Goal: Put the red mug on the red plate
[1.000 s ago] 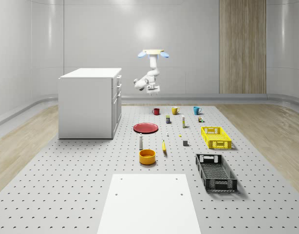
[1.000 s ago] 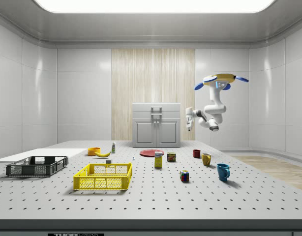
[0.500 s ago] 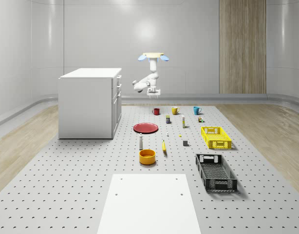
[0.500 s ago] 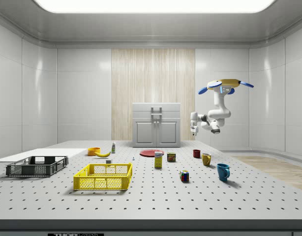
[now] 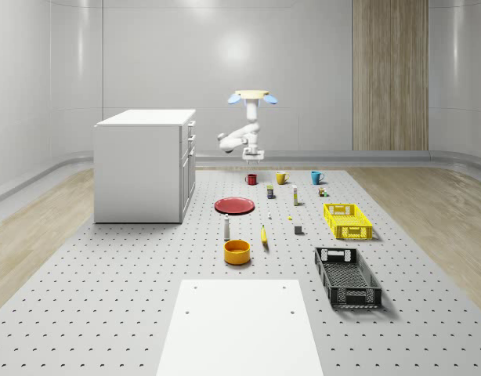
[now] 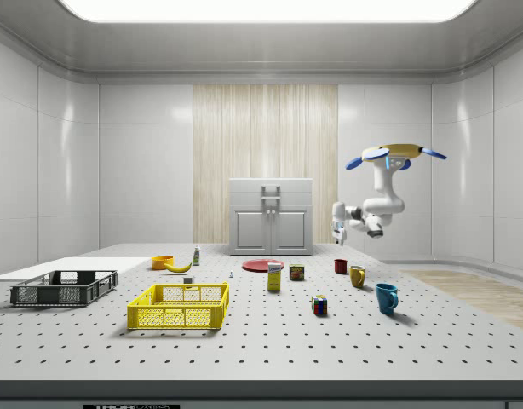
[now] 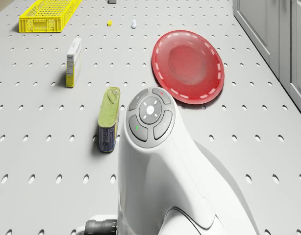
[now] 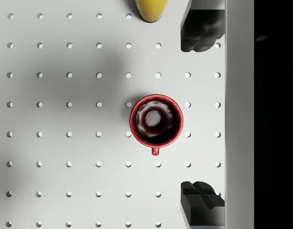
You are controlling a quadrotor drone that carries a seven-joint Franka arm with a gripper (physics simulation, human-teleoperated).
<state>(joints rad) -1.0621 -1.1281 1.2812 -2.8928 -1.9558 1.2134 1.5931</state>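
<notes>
Left to right across the whole-scene view: white cabinet (image 5: 145,165) standing on the pegboard table (image 5: 107,298), then the red plate (image 5: 235,205) lying flat and bare just off its front, then the row of 3 mugs at the far edge.

The red mug (image 5: 251,178) is the leftmost of the 3, upright on the table, well apart from the plate; a yellow mug (image 5: 280,178) sits beside it.

Drone (image 5: 252,97) hovers in the air above the far end of the table, roughly over the red mug. Arm folded down, so the tool (image 8: 202,114) hangs high above the mug, pointing straight down. Likely lining up for a top-down grab.

Tool released: 2 dark fingers (image 8: 202,28) spread wide, nothing between them. In the wrist view the mug sits offset from their line.

Mug round, glossy, small handle (image 8: 155,151). Plate shallow, smooth, pale dashed rim. Table matte, evenly holed.
</notes>
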